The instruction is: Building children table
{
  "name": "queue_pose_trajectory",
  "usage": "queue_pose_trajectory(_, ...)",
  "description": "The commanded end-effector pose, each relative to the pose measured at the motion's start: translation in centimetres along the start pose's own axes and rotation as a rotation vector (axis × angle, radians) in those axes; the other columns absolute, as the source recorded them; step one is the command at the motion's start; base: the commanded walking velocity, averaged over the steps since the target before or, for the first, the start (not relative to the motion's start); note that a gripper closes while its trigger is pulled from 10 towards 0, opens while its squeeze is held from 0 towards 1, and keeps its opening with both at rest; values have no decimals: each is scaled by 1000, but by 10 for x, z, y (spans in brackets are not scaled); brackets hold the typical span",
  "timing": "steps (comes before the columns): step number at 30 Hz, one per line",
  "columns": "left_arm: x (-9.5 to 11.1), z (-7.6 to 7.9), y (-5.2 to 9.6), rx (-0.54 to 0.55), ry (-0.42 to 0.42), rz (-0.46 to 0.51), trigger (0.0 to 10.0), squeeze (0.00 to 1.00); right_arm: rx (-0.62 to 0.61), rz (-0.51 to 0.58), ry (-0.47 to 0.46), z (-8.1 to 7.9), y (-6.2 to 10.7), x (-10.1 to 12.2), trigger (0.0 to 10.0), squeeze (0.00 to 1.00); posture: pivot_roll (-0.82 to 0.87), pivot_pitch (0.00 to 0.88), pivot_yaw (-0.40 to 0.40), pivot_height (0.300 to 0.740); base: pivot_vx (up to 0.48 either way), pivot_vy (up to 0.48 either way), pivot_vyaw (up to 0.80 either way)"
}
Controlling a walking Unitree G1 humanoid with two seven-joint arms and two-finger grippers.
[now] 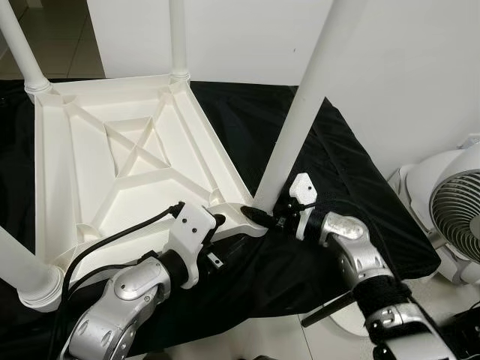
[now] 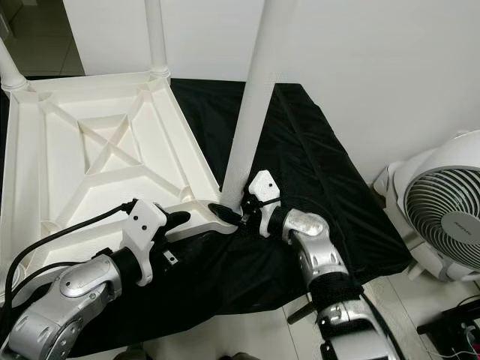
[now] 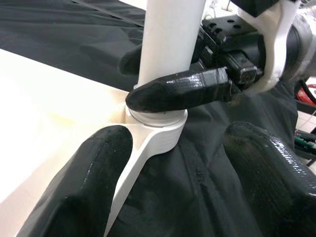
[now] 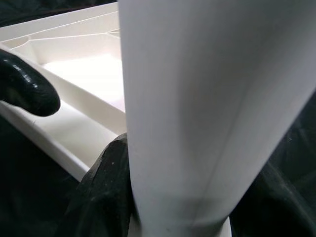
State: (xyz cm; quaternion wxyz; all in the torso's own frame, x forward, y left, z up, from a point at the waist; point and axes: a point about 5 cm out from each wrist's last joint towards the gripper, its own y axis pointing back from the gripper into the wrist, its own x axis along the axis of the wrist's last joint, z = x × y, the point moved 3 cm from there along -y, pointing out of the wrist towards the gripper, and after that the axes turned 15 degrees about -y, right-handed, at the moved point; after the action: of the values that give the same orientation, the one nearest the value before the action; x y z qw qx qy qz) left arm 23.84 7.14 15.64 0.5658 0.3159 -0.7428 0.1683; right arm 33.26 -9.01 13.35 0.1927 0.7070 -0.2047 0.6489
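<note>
**Both grippers at the near corner of the upturned table**

Nearest the camera, the left gripper (image 2: 178, 219) on its silver arm reaches to the near rim of the white moulded plastic children's table top (image 1: 127, 161), which lies upside down with its ribbed underside facing up. Its two black fingers (image 3: 89, 182) are spread apart, one on each side of the thin white web that runs to the corner socket; one finger lies against the white plastic, the other over the cloth.

The right gripper (image 2: 226, 212) comes in from the other side and pinches the base of the white round plastic table leg (image 1: 304, 105), just above the socket collar. One of its fingers (image 3: 180, 90) crosses the front of the leg and the other shows behind it. The leg stands in the near right corner socket, leaning slightly away from the top.

Three more white legs (image 1: 178, 37) stand in the other corners of the table top. The whole piece rests on a black cloth (image 1: 337, 180) spread over a work table. To the right, off the cloth, stands a white round electric fan (image 2: 442, 210), near a white wall (image 2: 360, 67)
</note>
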Motion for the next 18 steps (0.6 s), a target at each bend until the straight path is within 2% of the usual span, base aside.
queue_pose_trajectory(1,-1,2,-2,-3,2,-7,10000,0,-61,8,-7,1,1,-2,0,0,184,62,-96,740,0,0,0)
queue_pose_trajectory(8,-2,1,-5,18,16,-5,10000,0,-206,79,-9,-4,-3,-1,0,0,175,62,-96,740,0,0,0)
queue_pose_trajectory(10,-2,0,-6,33,16,-6,10000,0,-289,121,-42,-6,-7,0,0,0,173,62,-96,740,0,0,0)
queue_pose_trajectory(13,-3,-1,-7,45,19,-7,10000,0,-327,135,-51,-6,-8,1,0,0,173,62,-96,740,0,0,0)
queue_pose_trajectory(18,-4,-11,-8,121,10,-14,10000,0,-451,213,-105,-14,-13,9,0,0,168,64,-94,740,0,0,0)
